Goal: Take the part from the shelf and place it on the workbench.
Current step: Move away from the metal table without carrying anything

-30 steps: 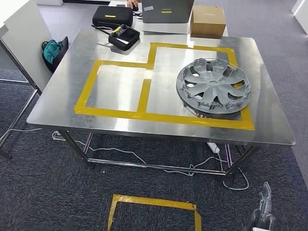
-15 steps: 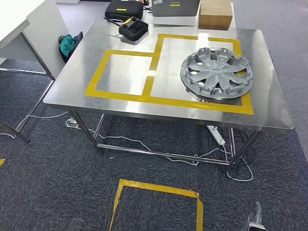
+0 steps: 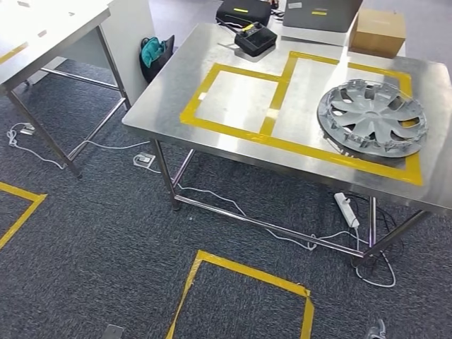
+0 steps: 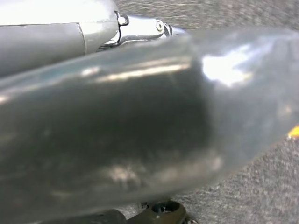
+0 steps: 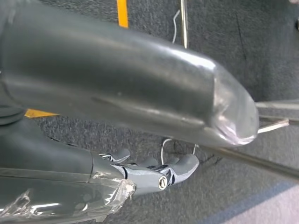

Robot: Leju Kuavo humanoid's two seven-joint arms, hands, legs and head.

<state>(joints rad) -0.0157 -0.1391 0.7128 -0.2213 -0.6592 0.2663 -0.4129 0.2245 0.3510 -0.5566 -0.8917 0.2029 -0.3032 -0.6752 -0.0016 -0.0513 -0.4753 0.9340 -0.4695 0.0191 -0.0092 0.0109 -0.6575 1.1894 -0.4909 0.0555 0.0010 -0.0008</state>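
Shifted rightward across the whole head view since the earlier frames, so a turn of the camera, not a move of anything on the table; a second table now seen at upper left. Grey plastic wheel cover with curved spokes (image 3: 372,117) lying flat on the shiny steel workbench (image 3: 170,95), inside the larger of two adjoining rectangles of yellow tape (image 3: 278,97), near the bench's right end. Beyond the tape, at the far edge: small black device with a yellow stripe (image 3: 256,38), flat black case (image 3: 243,11), brown cardboard box (image 3: 381,32). Teal and black bag (image 3: 155,54) on the floor against a white panel, between the two tables. White power strip (image 3: 347,210) and loose white cables on dark grey carpet (image 3: 96,233) under the bench. Yellow tape square (image 3: 246,274) marked on the floor in front.

Right hand (image 5: 159,170) hanging low over the carpet, holding nothing, fingers stretched out side by side and only slightly curved. Left hand (image 4: 148,28) glimpsed as a metal sliver past a dark glossy cover; cannot tell whether its fingers are apart or together.
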